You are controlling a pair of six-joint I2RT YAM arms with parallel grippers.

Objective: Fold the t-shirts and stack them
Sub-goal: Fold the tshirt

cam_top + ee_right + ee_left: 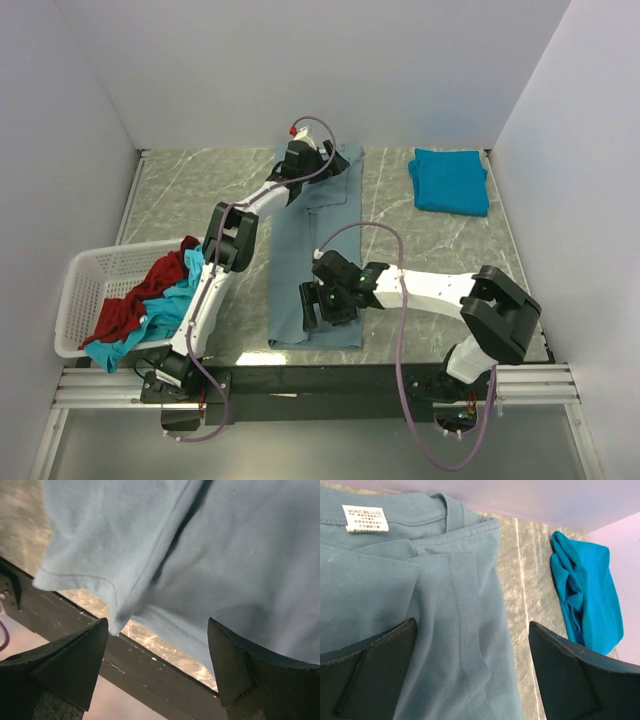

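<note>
Right pincer (320, 308), jaws wide, hovers at the near hem of the grey-blue t-shirt (320, 240), a long strip mid-counter (200, 190); left pincer (472, 625), also wide, hangs over its collar. Likely next: grip hem, fold toward collar. Folded teal t-shirt (450, 180) lies beyond, far right.

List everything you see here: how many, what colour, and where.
grey-blue t-shirt: one, dusty grey-blue, folded lengthwise, table middle
teal-blue t-shirt: one, bright teal, folded, far right
red t-shirt: one, red, crumpled in basket
turquoise t-shirt: one, turquoise, crumpled in basket
laundry basket: one, white lattice, table's left side
table: one, grey-green marbled
left gripper: one, black, open, above grey-blue shirt's collar
right gripper: one, black, open, above its near hem
</note>
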